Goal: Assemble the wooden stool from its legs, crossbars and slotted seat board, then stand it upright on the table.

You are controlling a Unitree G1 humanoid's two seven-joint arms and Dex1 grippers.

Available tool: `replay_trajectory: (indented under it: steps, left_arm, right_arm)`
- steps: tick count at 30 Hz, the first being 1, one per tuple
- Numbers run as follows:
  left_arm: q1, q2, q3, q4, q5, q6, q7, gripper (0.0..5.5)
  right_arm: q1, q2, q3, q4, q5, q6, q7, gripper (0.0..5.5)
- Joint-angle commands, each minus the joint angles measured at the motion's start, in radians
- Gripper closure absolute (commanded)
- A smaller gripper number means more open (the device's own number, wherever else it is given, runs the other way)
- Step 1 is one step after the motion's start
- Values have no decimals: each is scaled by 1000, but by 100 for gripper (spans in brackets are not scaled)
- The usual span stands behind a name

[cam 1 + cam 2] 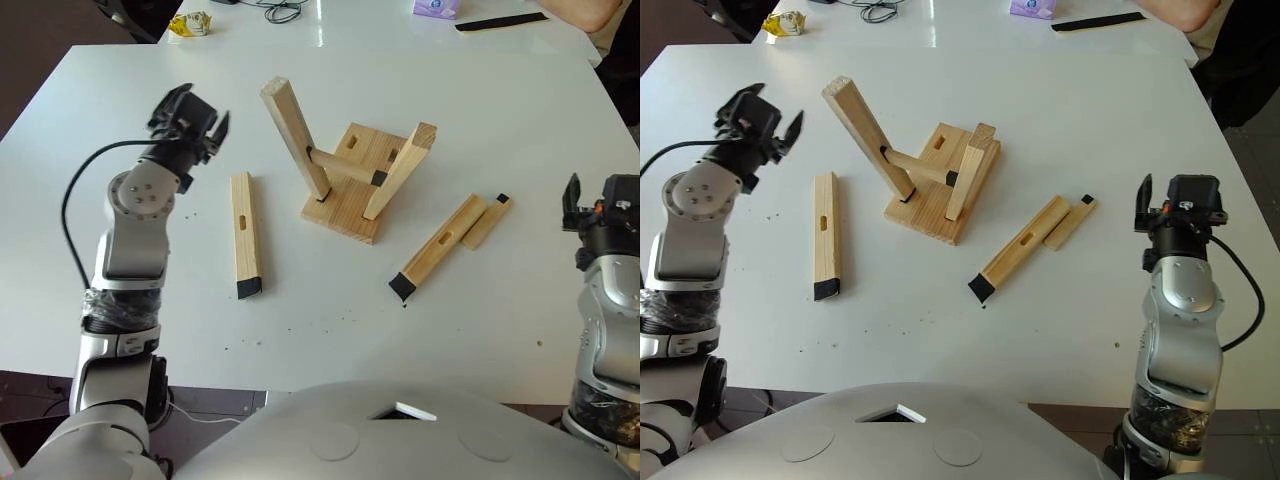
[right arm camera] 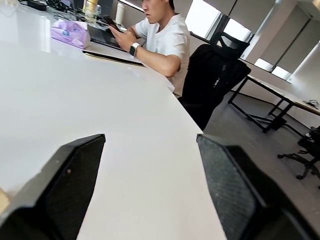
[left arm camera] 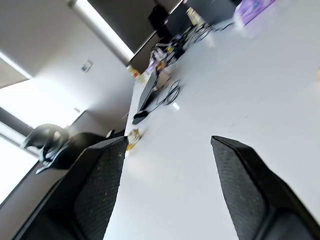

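1. Two loose wooden legs lie flat toward the near edge of the white worktop (image 1: 330, 320). One leg (image 1: 245, 235) is on the left and the other leg (image 1: 440, 246) on the right. Each is a square-cut pale bar with a small slot in its face and a black cap on its nearer end.
2. One short crossbar (image 1: 487, 221) with a black tip lies just beside the right leg's far end.
3. The right claw (image 2: 150, 145) hangs at the worktop's right edge, fingers spread wide and holding nothing.
4. At mid-worktop one slotted seat board (image 1: 340, 212) lies flat. Two more legs stand up from it, both tilted: a long left one (image 1: 293, 130) and a right one (image 1: 402, 168). A single crossbar (image 1: 345, 167) joins them.
5. The left claw (image 1: 192, 112) hovers above the worktop, left of the standing legs and beyond the left loose leg. Its black fingers are parted wide and it holds nothing.
6. At the far edge lie a yellow wrapper (image 1: 190, 24), some cables (image 1: 283, 10), a purple pack (image 1: 436, 8) and a flat black strip (image 1: 500, 22).
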Motion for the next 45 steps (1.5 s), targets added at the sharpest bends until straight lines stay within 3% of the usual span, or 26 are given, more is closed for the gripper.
replay_trajectory:
  steps: [1,8,18,22,28,35,39,42,45]
  left_arm:
    - [-70,-66,-89,105,-15,-123,-29,242]
    - [-1,-42,-86,57,-82,-197,-119,242]
    - [156,-15,-53,-230,-164,-84,-173,242]
    - [218,-8,33,-179,-84,-14,-51,242]
    - [235,-105,202,-124,-126,210,135,242]
    - [104,-91,153,-67,-141,202,98,242]
    - [-47,-185,-16,-5,-127,193,63,242]
    - [-62,-276,-207,-92,-137,253,3,242]
    - [28,-290,-334,-278,-153,376,-31,242]
  right_arm:
    - [-74,25,75,5,4,-11,12,210]
    - [-96,15,92,36,5,-16,37,210]
    - [-68,45,109,24,-8,-13,24,210]
    - [-43,63,101,-6,-19,-3,2,210]
    - [-12,139,44,-89,-18,-4,-79,210]
    - [-59,219,-112,-127,4,-6,-198,210]
    - [-185,385,27,-72,23,21,-286,210]
    - [-306,552,269,42,46,75,-297,210]
    - [-383,628,459,113,86,130,-301,210]
